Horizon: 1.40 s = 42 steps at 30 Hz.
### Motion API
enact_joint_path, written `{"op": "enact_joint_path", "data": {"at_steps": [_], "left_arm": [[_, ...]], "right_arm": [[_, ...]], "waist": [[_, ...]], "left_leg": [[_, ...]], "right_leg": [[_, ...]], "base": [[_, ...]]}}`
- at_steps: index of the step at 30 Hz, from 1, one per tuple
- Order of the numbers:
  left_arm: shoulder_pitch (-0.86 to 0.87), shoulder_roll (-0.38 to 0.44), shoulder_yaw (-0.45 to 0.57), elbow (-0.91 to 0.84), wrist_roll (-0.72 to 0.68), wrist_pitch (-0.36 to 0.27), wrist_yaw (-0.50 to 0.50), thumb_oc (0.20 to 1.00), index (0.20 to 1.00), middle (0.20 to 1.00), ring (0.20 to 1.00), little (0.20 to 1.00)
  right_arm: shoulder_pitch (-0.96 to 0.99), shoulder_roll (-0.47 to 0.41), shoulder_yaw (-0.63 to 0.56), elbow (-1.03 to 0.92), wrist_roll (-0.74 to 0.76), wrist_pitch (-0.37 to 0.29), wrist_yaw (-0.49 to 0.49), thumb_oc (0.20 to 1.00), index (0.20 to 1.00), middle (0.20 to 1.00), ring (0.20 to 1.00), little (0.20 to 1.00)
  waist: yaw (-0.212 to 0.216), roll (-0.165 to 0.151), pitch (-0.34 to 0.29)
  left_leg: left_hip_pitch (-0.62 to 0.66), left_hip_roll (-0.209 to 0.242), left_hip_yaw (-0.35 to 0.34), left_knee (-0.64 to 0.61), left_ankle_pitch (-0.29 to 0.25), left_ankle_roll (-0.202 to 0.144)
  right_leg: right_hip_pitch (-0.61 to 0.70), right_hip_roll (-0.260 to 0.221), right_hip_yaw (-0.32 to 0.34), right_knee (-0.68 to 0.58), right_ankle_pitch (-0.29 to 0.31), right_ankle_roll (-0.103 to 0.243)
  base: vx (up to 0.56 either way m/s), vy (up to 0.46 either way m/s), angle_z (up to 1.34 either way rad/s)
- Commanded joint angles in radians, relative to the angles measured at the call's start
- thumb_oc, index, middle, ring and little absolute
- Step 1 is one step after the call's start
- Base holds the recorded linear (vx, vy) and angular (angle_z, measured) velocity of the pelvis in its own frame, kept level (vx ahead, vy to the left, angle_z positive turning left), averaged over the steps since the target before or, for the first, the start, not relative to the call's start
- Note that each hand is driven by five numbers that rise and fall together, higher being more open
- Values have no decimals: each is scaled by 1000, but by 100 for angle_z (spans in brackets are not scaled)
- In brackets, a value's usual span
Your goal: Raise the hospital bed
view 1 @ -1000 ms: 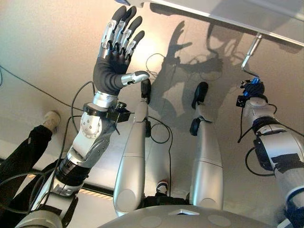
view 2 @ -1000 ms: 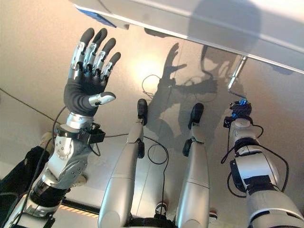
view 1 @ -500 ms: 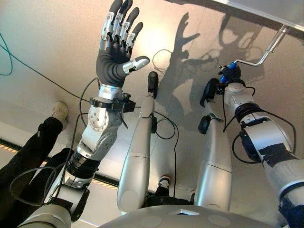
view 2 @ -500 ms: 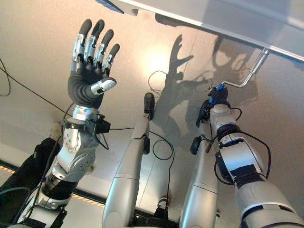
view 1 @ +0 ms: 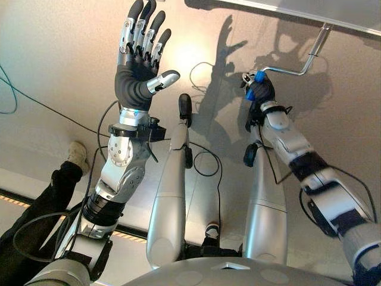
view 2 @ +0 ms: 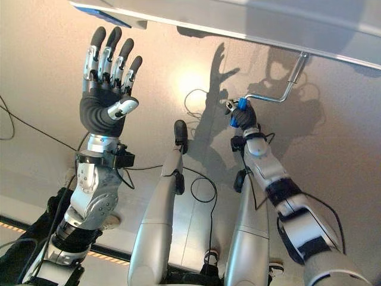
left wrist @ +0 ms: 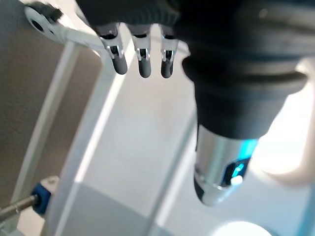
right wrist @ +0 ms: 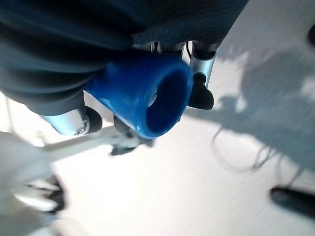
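The bed's metal crank [view 1: 309, 59] hangs bent under the pale bed frame [view 2: 238, 24] at the top right. My right hand [view 1: 260, 90] is stretched up to it and is shut on the crank's blue handle [view 1: 252, 79]. In the right wrist view the blue handle [right wrist: 147, 93] sits inside the curled fingers [right wrist: 199, 93]. My left hand [view 1: 140, 65] is raised at the left with straight, spread fingers, holding nothing. Its fingers [left wrist: 140, 59] point towards the bed's white rails [left wrist: 64, 34].
A person's leg in black trousers [view 1: 41, 196] with a light shoe [view 1: 74, 152] stands on the floor at the lower left. A second blue-tipped rod end [left wrist: 42, 194] shows beside the bed rails in the left wrist view.
My right hand has swung the blue handle leftward, and the crank arm has turned with it. The left hand stays raised and open. The head camera has shifted slightly.
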Motion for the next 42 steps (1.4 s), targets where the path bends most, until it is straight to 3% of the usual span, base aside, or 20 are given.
{"op": "enact_joint_path", "data": {"at_steps": [1, 9, 20, 25, 30, 33, 37, 38, 39, 40, 42], "left_arm": [[74, 50, 24, -120, 70, -66, -36, 1000, 1000, 1000, 1000, 1000], [125, 30, 85, -130, 61, -63, -59, 1000, 1000, 1000, 1000, 1000], [154, 17, 136, -172, 32, -53, -88, 1000, 1000, 1000, 1000, 1000], [155, 15, 158, -183, 22, -51, -87, 1000, 1000, 1000, 1000, 1000], [165, 26, 150, -192, 12, -55, -88, 1000, 1000, 1000, 1000, 1000], [160, 45, 141, -201, -1, -57, -89, 1000, 1000, 1000, 1000, 1000], [153, 57, 115, -202, -9, -55, -88, 1000, 1000, 1000, 1000, 1000], [151, 64, 91, -196, -12, -48, -91, 1000, 1000, 1000, 1000, 1000], [147, 64, 92, -195, -12, -49, -91, 1000, 1000, 1000, 1000, 1000], [140, 66, 85, -190, -12, -47, -91, 1000, 1000, 1000, 1000, 1000], [126, 70, 56, -152, 0, -34, -90, 1000, 1000, 1000, 1000, 1000]], "right_arm": [[-4, 104, -35, -306, -12, -186, 108, 200, 200, 200, 200, 200], [244, 101, -318, -453, -80, -243, -8, 200, 200, 200, 200, 200], [326, 152, -504, -453, -28, -316, -104, 200, 200, 200, 200, 200], [336, 132, -567, -395, -54, -312, -166, 200, 200, 200, 200, 200], [322, 35, -648, -124, -128, -269, -309, 200, 200, 200, 200, 200], [283, -28, -653, 58, -117, -242, -345, 200, 200, 200, 200, 200], [244, -77, -628, 213, -75, -215, -327, 200, 200, 200, 200, 200], [219, -97, -598, 329, -24, -196, -289, 206, 206, 206, 206, 206], [213, -100, -597, 334, -20, -199, -285, 721, 721, 721, 721, 721], [201, -107, -578, 387, 14, -188, -255, 1000, 1000, 1000, 1000, 1000], [196, -99, -519, 487, 35, -156, -208, 1000, 1000, 1000, 1000, 1000]], "waist": [[-36, -16, -8], [-94, -53, -8], [-133, -85, -8], [-138, -92, -8], [-130, -87, -8], [-123, -77, -8], [-115, -71, -8], [-106, -68, -8], [-106, -68, -8], [-105, -69, -8], [-101, -68, -8]], "left_leg": [[9, -81, 47, 62, -89, 32], [81, -48, 72, 38, -94, 21], [185, -7, 73, -26, -72, 1], [203, 2, 70, -50, -56, -5], [230, 6, 62, -67, -57, -10], [226, 4, 57, -73, -46, -11], [223, 3, 55, -71, -46, -10], [229, 1, 53, -70, -53, -10], [221, 1, 53, -71, -46, -10], [222, 1, 54, -72, -44, -11], [236, 0, 52, -69, -49, -14]], "right_leg": [[111, -20, 22, -208, 90, 113], [155, 22, 40, -217, 79, 104], [202, 75, 41, -202, 50, 86], [206, 86, 40, -203, 51, 81], [223, 87, 30, -195, 36, 78], [216, 86, 28, -194, 42, 76], [216, 83, 27, -194, 43, 74], [222, 81, 24, -188, 33, 74], [216, 81, 24, -192, 42, 73], [220, 80, 21, -194, 43, 73], [243, 76, 10, -193, 33, 74]], "base": [[-8, -53, -8], [0, -83, -7], [-1, -105, -10], [0, -71, -3], [9, -28, 0], [14, -11, 4], [5, 3, 4], [0, 0, 0], [1, 1, 4], [1, -8, 4], [9, -4, 5]]}}
